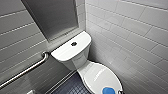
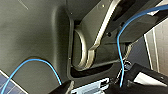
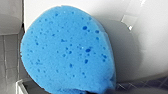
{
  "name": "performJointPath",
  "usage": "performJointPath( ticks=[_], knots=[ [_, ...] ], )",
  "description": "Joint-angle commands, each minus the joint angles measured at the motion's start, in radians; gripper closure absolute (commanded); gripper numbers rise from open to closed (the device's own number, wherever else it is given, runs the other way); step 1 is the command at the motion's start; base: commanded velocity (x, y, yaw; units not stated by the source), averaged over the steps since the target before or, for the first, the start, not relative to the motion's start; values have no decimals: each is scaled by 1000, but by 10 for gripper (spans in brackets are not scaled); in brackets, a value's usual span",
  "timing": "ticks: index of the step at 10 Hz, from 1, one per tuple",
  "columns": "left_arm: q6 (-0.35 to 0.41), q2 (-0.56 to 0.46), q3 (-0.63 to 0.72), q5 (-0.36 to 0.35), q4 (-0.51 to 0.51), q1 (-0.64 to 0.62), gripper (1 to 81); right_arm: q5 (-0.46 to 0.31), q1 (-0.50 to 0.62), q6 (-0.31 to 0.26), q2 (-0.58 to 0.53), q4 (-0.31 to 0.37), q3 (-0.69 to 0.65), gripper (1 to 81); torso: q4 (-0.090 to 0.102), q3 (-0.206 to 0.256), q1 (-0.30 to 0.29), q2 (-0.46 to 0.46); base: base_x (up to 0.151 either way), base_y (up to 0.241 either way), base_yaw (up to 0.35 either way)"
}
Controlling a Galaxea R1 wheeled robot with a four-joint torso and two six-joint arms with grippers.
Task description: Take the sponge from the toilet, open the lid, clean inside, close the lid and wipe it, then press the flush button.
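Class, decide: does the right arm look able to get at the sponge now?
Yes: the right gripper already holds the sponge, and it looms large before the right wrist camera.

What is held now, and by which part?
The sponge, by the right gripper; it is at the front end of the lid, near the right wrist camera.
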Motion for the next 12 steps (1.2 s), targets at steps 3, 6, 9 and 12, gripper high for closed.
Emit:
performJointPath(
  ticks=[3, 6, 9, 12],
  knots=[
    [4, -7, 14, 90, 2, 23, 10, 118, -165, 8, -204, 7, 86, 811, 0, 0, 0, 0, 0, 0, 0],
    [3, -13, 9, 90, -3, 23, 10, 140, -264, 27, -347, 10, 154, 811, 0, 0, 0, 0, 0, 0, 0],
    [3, -19, 8, 88, -3, 24, 10, 126, -476, 14, -341, -176, 140, 811, 0, 0, 0, 0, 0, 0, 0],
    [4, -19, 6, 82, -1, 25, 10, 143, -649, 15, -249, -307, 74, 811, 0, 0, 0, 0, 0, 0, 0]
  ],
)
